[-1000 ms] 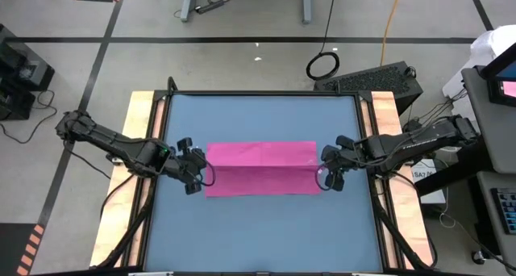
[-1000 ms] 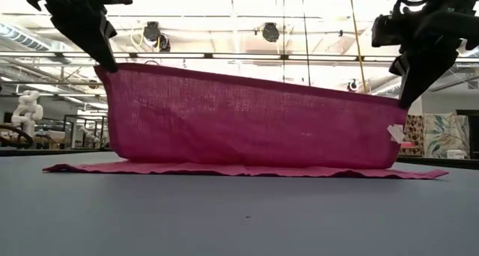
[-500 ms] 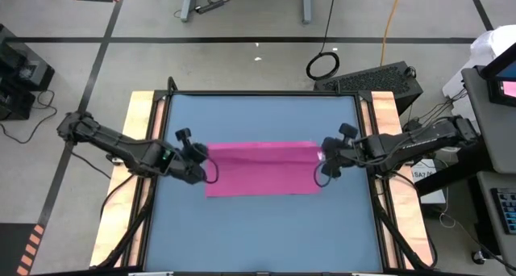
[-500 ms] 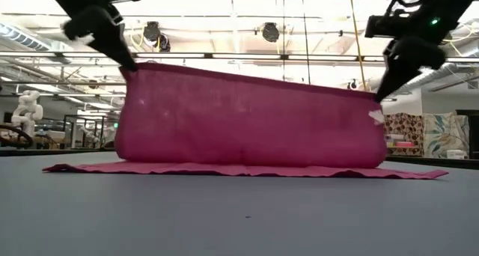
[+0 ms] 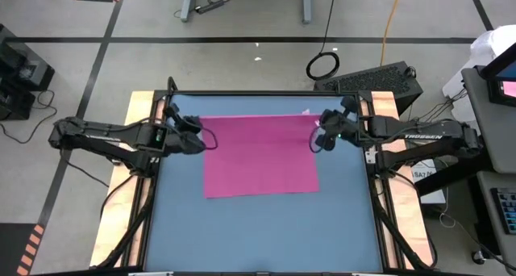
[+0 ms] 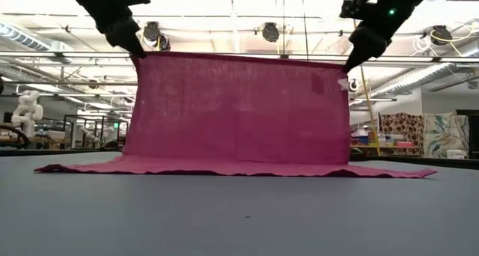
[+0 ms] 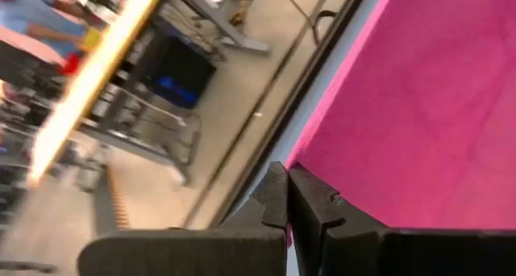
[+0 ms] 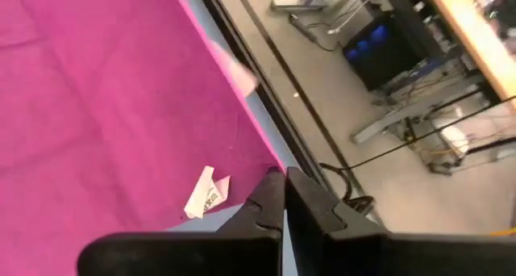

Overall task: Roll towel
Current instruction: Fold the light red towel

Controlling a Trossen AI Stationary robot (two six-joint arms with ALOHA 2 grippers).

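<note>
Towel (image 6: 239, 110) white tag (image 8: 205, 193), print unreadable, pincers clamped

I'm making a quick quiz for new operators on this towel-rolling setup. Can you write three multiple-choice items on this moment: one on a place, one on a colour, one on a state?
1. Where do the grippers hold the towel?
A. at two corners of its raised edge
B. at its middle
C. along the edge lying on the table

2. What colour is the towel?
A. green
B. magenta-pink
C. yellow

3. How does the towel sit?
A. fully rolled
B. one edge lifted, the other on the table
C. wholly in the air

Answers:
1 A: the left gripper and right gripper pinch the top corners.
2 B: the towel is magenta-pink, with a white tag.
3 B: it hangs like a sheet, its lower edge on the blue table.
</note>
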